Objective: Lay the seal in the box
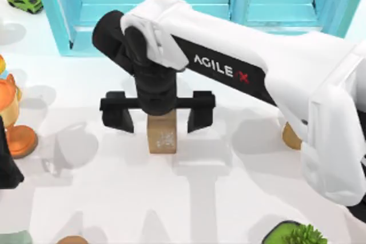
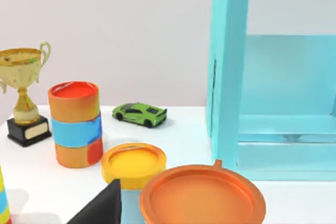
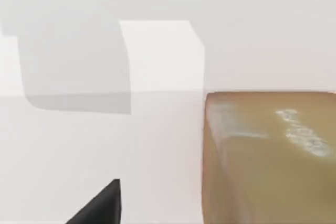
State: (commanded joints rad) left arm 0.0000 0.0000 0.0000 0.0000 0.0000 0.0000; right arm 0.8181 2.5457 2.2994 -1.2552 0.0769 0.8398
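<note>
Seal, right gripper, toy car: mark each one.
seal [image 1: 162,135], top view, front face with whitish mark.
right gripper [image 1: 158,119], top view, midway between its open fingers.
toy car [image 2: 139,114], left wrist view, green body.

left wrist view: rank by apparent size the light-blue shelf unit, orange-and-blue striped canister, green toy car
1. Light-blue shelf unit, largest.
2. Orange-and-blue striped canister.
3. Green toy car, smallest, though it sits farther back, so nearness exaggerates the gap.

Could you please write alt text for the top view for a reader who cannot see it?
The right gripper hangs open over the seal, a small tan block standing on the white table, one finger at each side. A light-blue shelf stands behind.
</note>
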